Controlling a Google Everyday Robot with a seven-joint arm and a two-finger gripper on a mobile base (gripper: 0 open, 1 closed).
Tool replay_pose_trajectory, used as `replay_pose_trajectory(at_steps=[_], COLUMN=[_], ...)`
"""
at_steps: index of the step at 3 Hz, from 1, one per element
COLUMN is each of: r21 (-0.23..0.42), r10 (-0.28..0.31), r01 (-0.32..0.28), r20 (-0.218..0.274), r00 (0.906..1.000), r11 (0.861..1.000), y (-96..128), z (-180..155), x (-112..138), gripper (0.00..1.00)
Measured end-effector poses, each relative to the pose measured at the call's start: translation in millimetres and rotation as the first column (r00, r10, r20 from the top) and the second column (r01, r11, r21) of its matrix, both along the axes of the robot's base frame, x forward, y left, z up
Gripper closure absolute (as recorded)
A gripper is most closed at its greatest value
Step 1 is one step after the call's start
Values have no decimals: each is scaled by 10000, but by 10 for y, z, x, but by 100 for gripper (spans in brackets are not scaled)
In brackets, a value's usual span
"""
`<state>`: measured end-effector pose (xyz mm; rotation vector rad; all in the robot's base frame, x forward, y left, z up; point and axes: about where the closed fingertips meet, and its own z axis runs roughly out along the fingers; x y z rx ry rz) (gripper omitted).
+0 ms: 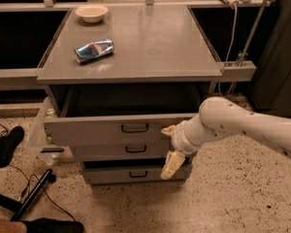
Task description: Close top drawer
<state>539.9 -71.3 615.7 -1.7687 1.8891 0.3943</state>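
Observation:
The top drawer (pixel 87 130) is a wide grey box with a small dark loop handle (pixel 135 128). It stands pulled out from under the grey tabletop (pixel 150 47), and its dark inside shows. My gripper (pixel 169 147) is on a white arm that comes in from the right, and it sits in front of the right end of the drawer fronts. Its cream fingers (pixel 170 165) are spread apart, one by the top drawer's front and one lower down. They hold nothing.
Two lower grey drawers (pixel 131 149) sit beneath; the bottom one (pixel 136 174) juts out slightly. A crushed blue can (pixel 93 50) and a cream bowl (pixel 91 13) lie on the tabletop. Black cables and a shoe (pixel 7 144) lie on the floor at the left. A cable hangs at the right rear.

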Motion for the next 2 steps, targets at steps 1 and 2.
replay_pose_trajectory(at_steps=[1, 2], r21=[316, 316], r10=[-662, -662], r01=[650, 650], r20=[390, 391], r00=[9970, 9970], r11=[9974, 9974], y=[-217, -216], z=[-105, -105], x=[603, 603], gripper=[0, 0])
